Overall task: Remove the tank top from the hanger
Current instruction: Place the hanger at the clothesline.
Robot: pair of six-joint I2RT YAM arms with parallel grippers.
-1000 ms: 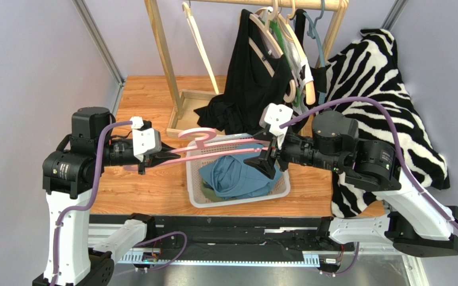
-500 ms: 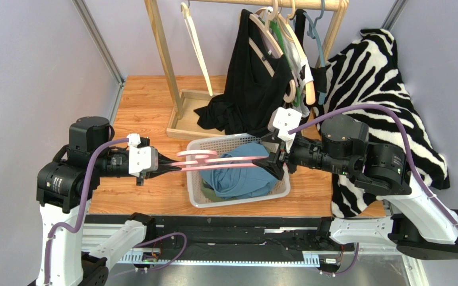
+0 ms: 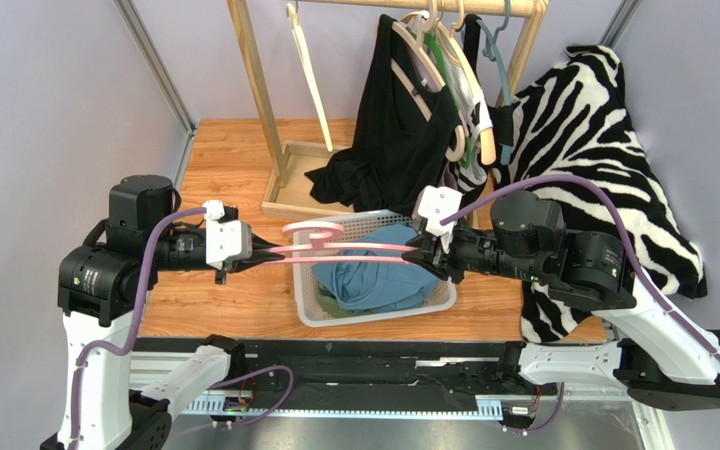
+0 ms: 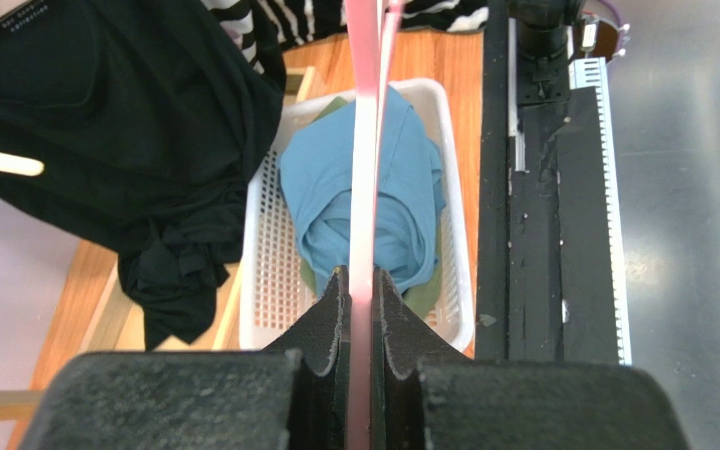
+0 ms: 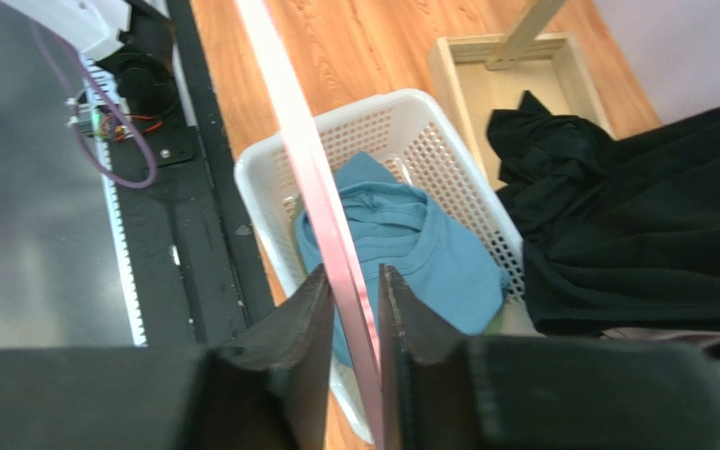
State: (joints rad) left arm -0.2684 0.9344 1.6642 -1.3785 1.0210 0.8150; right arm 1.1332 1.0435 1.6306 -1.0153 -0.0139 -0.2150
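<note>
Hanger (image 3: 354, 248) bare, clamped level by left gripper (image 4: 359, 279) over basket (image 3: 303, 292), which catches blue tank top (image 3: 373, 281); right gripper (image 5: 352, 281) straddles it, grip unclear.

Pink hanger (image 3: 354, 251): thin plastic, bare. It sits roughly level and turned on edge, with the hook (image 3: 312, 230) pointing mostly up. The left gripper (image 3: 265, 253) pinches its left end and the right gripper (image 3: 420, 255) is closing on its right end. It spans above the white basket (image 3: 300, 281).

Blue tank top (image 3: 373, 281): off the hanger, crumpled in a heap inside the basket, directly under the hanger.
</note>
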